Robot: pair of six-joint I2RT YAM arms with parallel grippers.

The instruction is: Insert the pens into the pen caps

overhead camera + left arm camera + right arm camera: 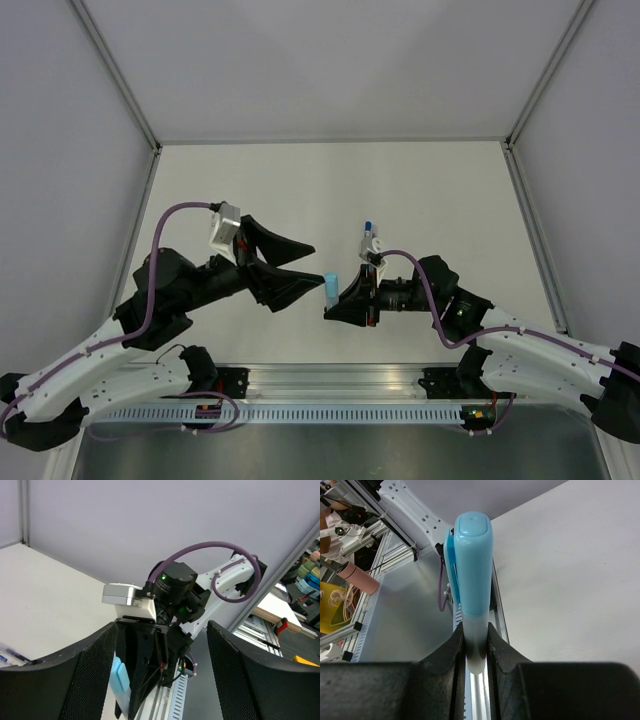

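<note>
My right gripper [334,302] [476,647] is shut on the whitish barrel of a pen [476,645]. A light blue pen cap [472,560] [331,285] sits on that pen's upper end. The capped pen stands upright between the two arms. My left gripper [316,266] [161,640] is open just left of it, its fingers [90,675] spread wide and holding nothing. In the left wrist view the cap [120,676] shows beside the right gripper's black fingers. Another pen [368,227] with a blue tip lies on the table behind the right wrist.
More pens [10,655] lie at the left edge of the left wrist view. Grey walls enclose the white table [300,190] on three sides. An aluminium rail [330,385] carrying both arm bases runs along the near edge.
</note>
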